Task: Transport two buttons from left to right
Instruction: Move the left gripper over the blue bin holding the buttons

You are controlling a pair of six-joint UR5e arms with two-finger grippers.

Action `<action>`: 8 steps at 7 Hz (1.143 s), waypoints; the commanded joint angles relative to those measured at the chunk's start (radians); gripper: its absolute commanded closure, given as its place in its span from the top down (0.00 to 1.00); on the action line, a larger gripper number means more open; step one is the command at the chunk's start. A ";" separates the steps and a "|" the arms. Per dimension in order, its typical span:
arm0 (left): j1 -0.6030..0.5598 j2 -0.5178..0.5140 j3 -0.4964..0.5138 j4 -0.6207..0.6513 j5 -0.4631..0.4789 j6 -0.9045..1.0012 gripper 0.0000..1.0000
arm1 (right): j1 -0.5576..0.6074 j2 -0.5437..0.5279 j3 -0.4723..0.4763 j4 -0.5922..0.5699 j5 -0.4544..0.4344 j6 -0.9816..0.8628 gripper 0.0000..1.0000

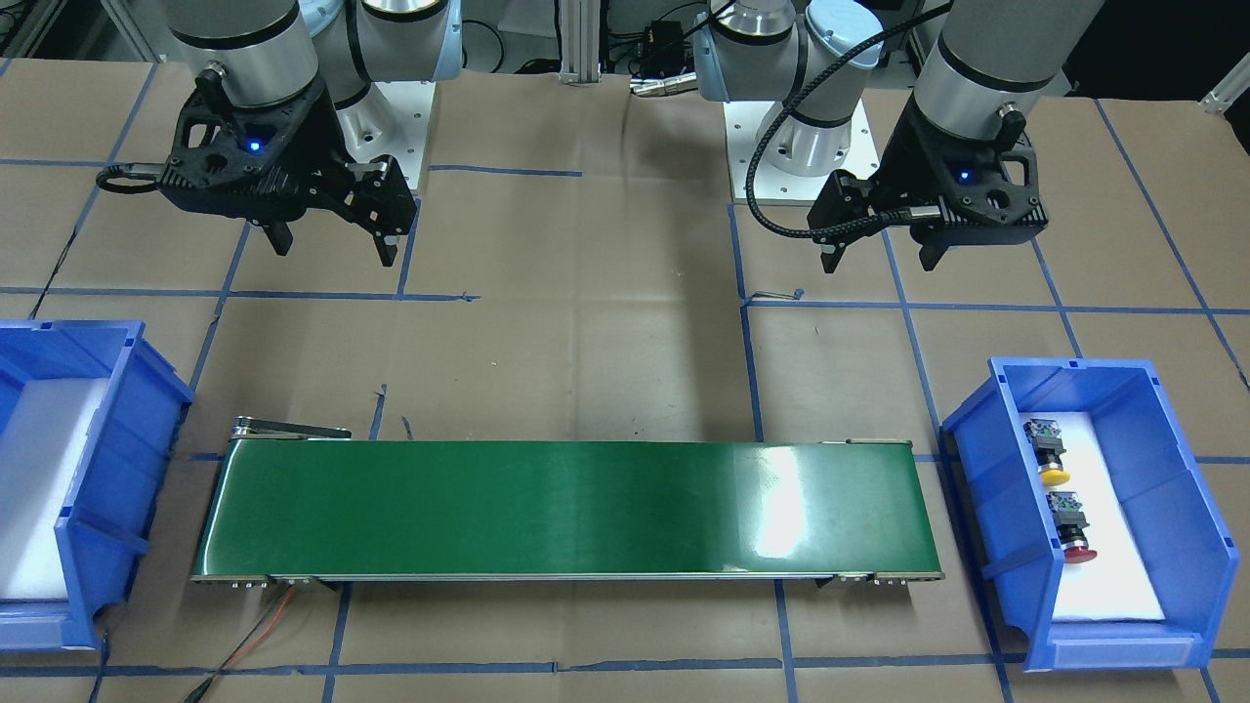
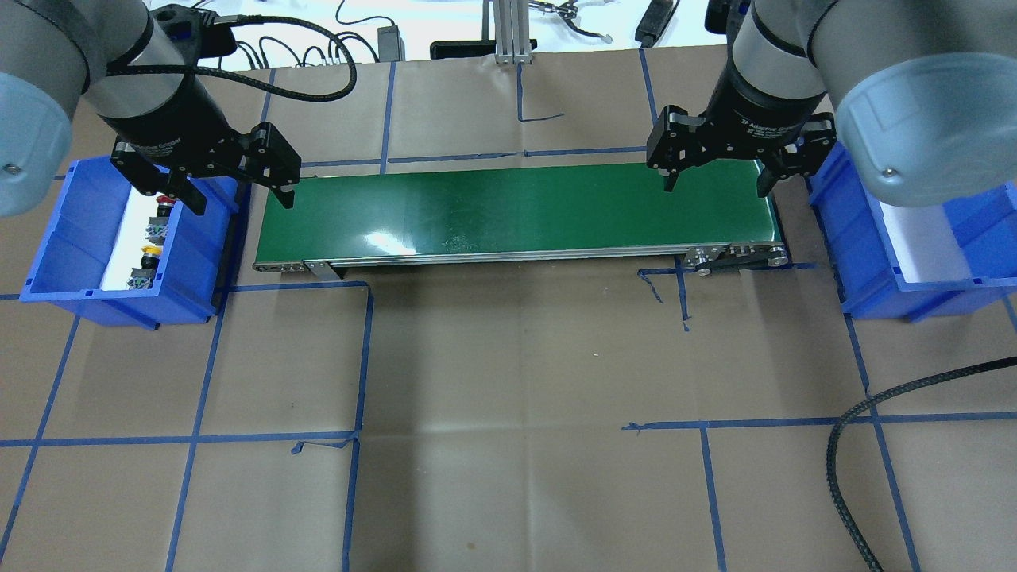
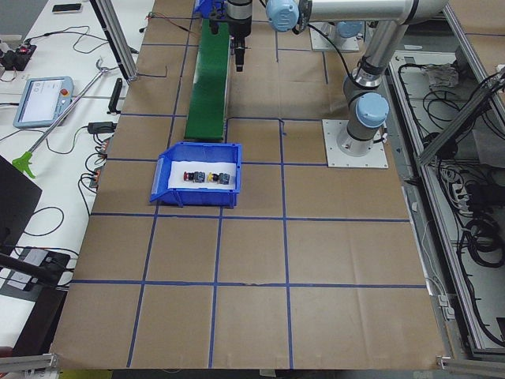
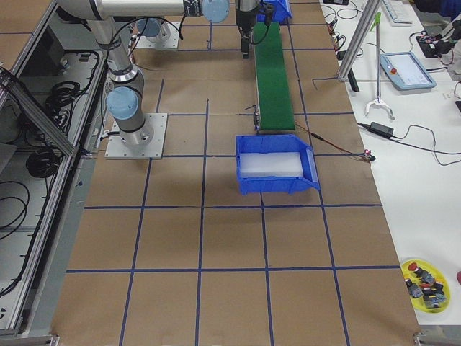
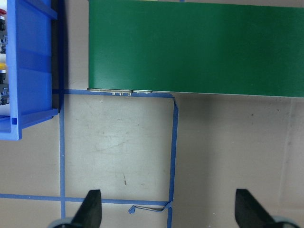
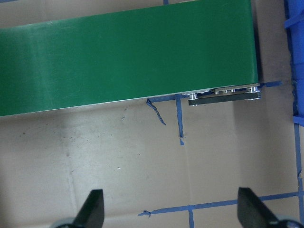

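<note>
Two buttons lie in the blue bin point(image 1: 986, 488) on my left side, on white foam: one with a yellow cap point(image 1: 1053, 475) and one with a red cap point(image 1: 1078, 553). In the overhead view the red button point(image 2: 164, 203) and the yellow button point(image 2: 148, 253) lie in that bin point(image 2: 191, 262). My left gripper point(image 2: 240, 203) hovers open and empty beside the belt, near its left end, above table height. My right gripper point(image 2: 717, 187) hovers open and empty beside the belt, near its right end. Both wrist views show wide-spread fingers point(image 5: 90, 209) point(image 6: 92, 209) with nothing between them.
A green conveyor belt point(image 2: 516, 210) runs between the two bins. A second blue bin point(image 2: 866, 238) with bare white foam stands at my right. Brown paper with blue tape lines covers the table. A yellow dish of parts point(image 4: 425, 285) sits on a side bench.
</note>
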 commanded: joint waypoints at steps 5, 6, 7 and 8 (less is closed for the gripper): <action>0.001 0.023 -0.020 0.002 -0.005 0.002 1.00 | -0.031 -0.002 -0.002 0.004 0.001 0.000 1.00; 0.001 0.024 -0.023 0.002 -0.003 0.011 1.00 | -0.031 -0.002 -0.002 0.002 0.001 0.000 1.00; 0.004 0.024 -0.025 0.003 -0.003 0.014 1.00 | -0.031 -0.002 -0.002 0.004 0.001 -0.003 1.00; 0.019 0.024 -0.023 0.003 -0.003 0.017 1.00 | -0.030 -0.002 -0.002 0.004 0.001 -0.003 1.00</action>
